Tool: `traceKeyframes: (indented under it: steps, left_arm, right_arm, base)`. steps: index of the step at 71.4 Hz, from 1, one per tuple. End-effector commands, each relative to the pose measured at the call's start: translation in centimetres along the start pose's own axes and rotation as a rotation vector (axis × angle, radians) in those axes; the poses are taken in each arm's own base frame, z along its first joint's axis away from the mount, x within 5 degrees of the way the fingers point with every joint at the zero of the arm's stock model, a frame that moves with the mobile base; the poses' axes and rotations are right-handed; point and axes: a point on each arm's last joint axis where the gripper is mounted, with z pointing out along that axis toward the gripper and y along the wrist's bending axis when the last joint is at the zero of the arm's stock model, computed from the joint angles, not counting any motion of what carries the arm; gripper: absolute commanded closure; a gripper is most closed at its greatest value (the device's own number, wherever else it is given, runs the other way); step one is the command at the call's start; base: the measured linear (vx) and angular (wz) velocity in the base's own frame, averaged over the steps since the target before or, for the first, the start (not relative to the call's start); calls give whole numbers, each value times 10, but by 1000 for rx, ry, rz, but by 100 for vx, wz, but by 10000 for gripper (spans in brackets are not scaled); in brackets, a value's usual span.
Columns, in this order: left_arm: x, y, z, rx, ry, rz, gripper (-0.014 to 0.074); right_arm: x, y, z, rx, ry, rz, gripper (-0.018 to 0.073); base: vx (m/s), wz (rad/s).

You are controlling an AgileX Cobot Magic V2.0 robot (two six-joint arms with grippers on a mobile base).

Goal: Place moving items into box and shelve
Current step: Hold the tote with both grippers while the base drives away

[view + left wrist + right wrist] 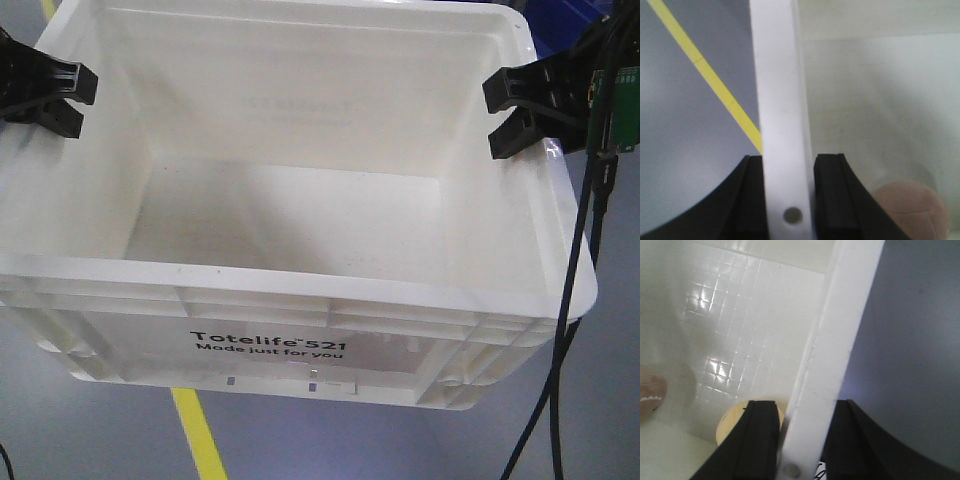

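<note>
The white box, printed "Totelife 521", fills the front view and hangs above the grey floor, tilted a little. My left gripper is shut on its left rim, which runs up between the black fingers in the left wrist view. My right gripper is shut on the right rim. Inside the box, the wrist views show a pinkish ball and a tan round item low down. Both are hidden behind the near wall in the front view.
A yellow line crosses the grey floor under the box. A blue bin shows at the back right. Black cables and a green circuit board hang beside the right arm.
</note>
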Motion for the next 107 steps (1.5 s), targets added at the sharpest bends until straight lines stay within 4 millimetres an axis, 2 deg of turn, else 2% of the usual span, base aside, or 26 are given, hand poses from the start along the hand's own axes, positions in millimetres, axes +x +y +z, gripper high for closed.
traceKeyframes:
  steps: [1,52,107]
  left_arm:
    - [-11,-7,-29,73,-193,-3,613]
    - [-11,-7,-29,73,-193,-3,613]
    - [-11,-7,-29,74,-193,-3,613]
  right_arm:
    - [-7,10,-27,-71,-168,-26,571]
    - [-7,10,-27,-71,-168,-26,571]
    - [-7,10,-27,-71,-167,-26,571]
  base:
    - [38,-57]
    - [31,-64]
    - [26,-51]
